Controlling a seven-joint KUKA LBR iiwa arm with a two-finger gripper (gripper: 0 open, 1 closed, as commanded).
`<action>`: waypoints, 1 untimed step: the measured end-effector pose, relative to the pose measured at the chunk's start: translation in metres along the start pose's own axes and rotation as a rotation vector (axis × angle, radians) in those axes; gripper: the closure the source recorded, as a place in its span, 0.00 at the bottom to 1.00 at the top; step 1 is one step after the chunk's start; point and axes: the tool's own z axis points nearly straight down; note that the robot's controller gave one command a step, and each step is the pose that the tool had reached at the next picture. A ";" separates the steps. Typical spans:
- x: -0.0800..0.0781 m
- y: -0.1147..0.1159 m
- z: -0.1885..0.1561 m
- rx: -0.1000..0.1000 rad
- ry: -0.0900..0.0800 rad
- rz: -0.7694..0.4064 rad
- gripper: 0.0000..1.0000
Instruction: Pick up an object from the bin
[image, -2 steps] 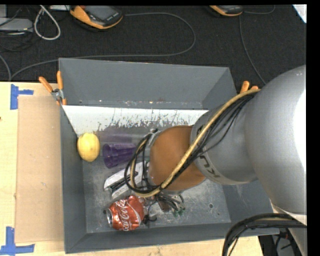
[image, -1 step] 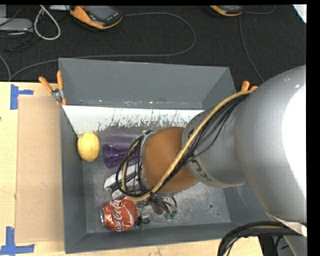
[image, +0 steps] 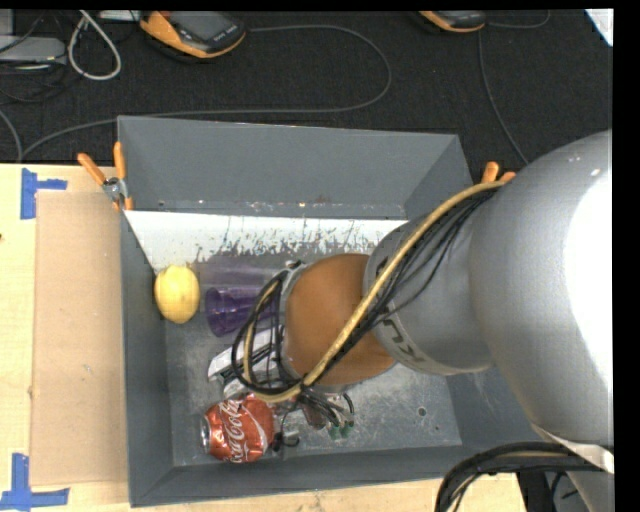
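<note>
- The crushed red can (image: 238, 430) carries the white "Coca-Cola" script, readable across its dented side; it lies on the floor of the grey bin (image: 146, 380) in the lower left of the frame, near the front wall
- No other writing can be read
- The arm (image: 520, 270) reaches in from the right, and its orange wrist cover (image: 330, 312) hangs over the middle of the bin, looped with black and yellow cables (image: 256, 340)
- The jaws are hidden under that cover and the cables, so I cannot tell whether they are released or clenched, nor whether they touch anything
- The can is just below and left of the cable loops
- A pale crumpled thing (image: 224, 363) sits just above the can, partly under the cables
- A clear purple cup (image: 230, 308) lies left of the cover, with a yellow lemon (image: 177, 293) just beside it, near the left wall
</note>
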 end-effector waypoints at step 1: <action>0.000 0.000 0.000 0.000 0.000 -0.002 1.00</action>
